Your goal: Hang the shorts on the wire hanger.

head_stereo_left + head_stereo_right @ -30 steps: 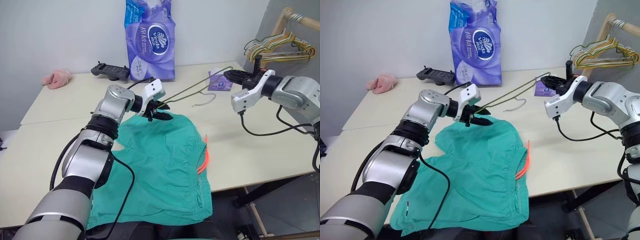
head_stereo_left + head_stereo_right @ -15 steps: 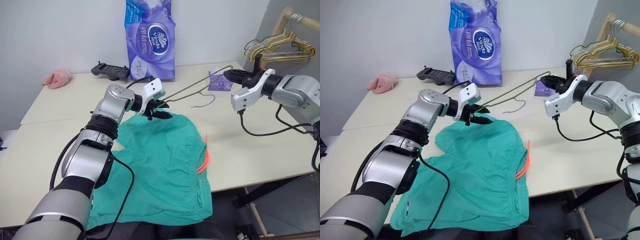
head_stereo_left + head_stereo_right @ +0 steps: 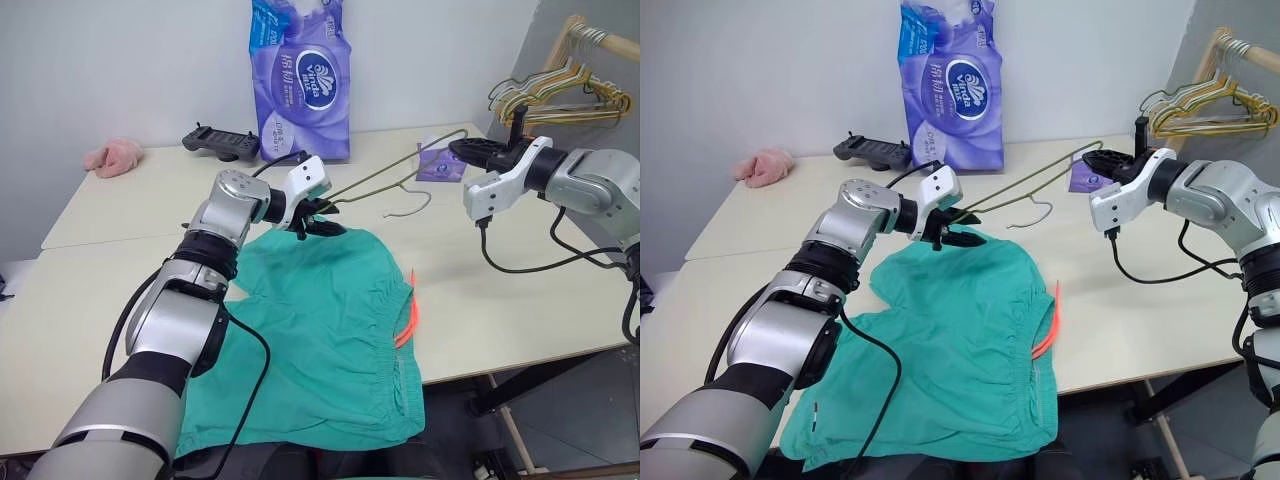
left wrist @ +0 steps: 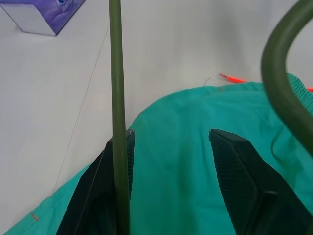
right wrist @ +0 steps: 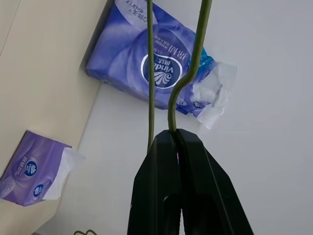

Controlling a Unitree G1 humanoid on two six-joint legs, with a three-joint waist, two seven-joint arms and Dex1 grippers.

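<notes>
The tall purple tissue pack (image 3: pixel 300 75), labelled "Vinda", stands at twelve o'clock behind the wire hanger (image 3: pixel 390 178), with a black controller (image 3: pixel 222 141) and pink cloth (image 3: pixel 113 156) off at ten and bunched hangers (image 3: pixel 560 95) at two. The right gripper (image 3: pixel 468 151) pinches the wire hanger's far end with its jaws fully closed, while the left gripper (image 3: pixel 318 219) stands half open, the near end passing between its fingers just above the shorts (image 3: pixel 330 330), which lie flat at six with the orange drawstring (image 3: pixel 407 318) at their edge. Nothing has shifted since a second ago.

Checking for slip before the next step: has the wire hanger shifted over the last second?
No. The wire hanger keeps its place against the purple tissue pack, clamped by the right gripper.
</notes>
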